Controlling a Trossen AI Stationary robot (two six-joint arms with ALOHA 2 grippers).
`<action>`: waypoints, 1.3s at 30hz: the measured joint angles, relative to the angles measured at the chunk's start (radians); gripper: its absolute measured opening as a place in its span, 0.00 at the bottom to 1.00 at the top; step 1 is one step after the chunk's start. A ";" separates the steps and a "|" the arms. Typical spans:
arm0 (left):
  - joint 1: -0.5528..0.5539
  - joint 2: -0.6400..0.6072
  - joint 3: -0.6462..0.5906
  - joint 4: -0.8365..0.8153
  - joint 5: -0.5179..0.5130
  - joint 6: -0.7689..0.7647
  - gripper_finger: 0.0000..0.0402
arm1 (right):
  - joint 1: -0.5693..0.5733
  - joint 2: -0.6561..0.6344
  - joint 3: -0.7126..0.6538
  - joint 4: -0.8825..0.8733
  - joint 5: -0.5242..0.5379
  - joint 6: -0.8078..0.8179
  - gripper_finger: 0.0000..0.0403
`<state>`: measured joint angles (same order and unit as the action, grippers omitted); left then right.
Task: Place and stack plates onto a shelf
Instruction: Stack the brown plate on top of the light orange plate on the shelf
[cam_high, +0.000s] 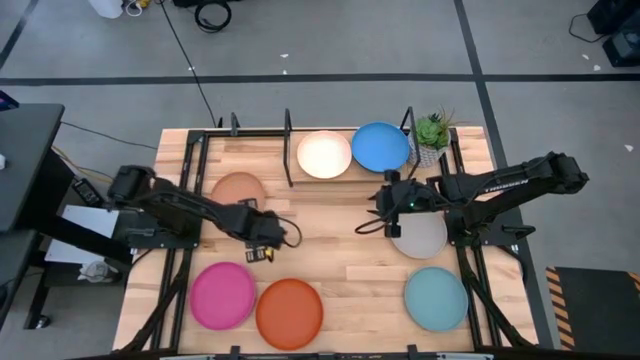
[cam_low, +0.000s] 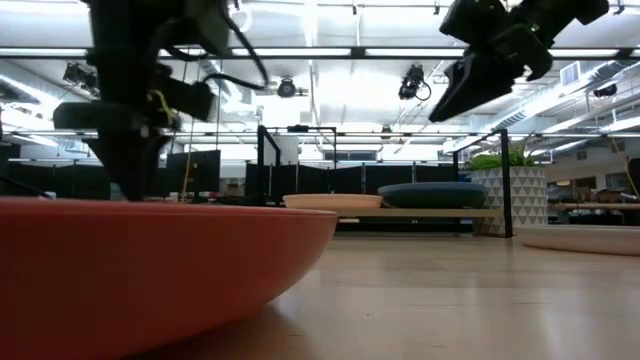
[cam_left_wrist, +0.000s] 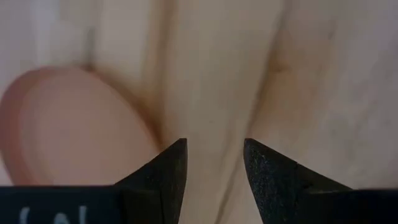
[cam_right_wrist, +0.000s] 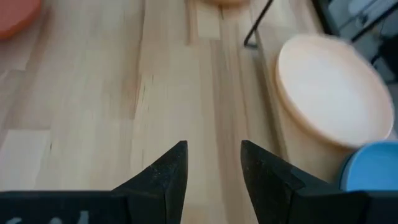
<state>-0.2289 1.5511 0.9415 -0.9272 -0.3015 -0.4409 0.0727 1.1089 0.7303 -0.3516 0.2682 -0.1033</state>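
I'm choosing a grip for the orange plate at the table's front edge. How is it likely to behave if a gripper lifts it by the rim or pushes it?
The orange plate looks rigid, holding its curved wall in the low view, so it should not flop. Its matte finish suggests fair grip. Lying flat and shallow on the table, it would probably slide when pushed, not tip or roll.

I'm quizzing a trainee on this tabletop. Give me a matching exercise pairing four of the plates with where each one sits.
Plates:
1. blue plate
2. orange plate
3. tan plate
4. light teal plate

Places:
A. near table edge, beside the magenta plate
B. on the shelf, next to the potted plant
C. near table edge, on the right arm's side
D. just behind the left end effector

Pairs: 1-B, 2-A, 3-D, 4-C
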 joint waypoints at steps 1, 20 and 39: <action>0.007 -0.031 -0.019 0.014 -0.011 -0.022 0.41 | -0.004 0.001 0.000 0.014 -0.001 -0.015 0.38; 0.203 -0.160 -0.329 0.280 0.007 -0.021 0.41 | -0.038 0.002 -0.043 0.090 -0.082 -0.001 0.38; 0.288 -0.170 -0.284 0.207 0.074 0.104 0.05 | -0.037 0.002 -0.062 0.100 -0.086 0.060 0.38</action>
<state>0.0593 1.3807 0.6573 -0.7200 -0.2274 -0.3365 0.0360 1.1110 0.6685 -0.2514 0.1818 -0.0435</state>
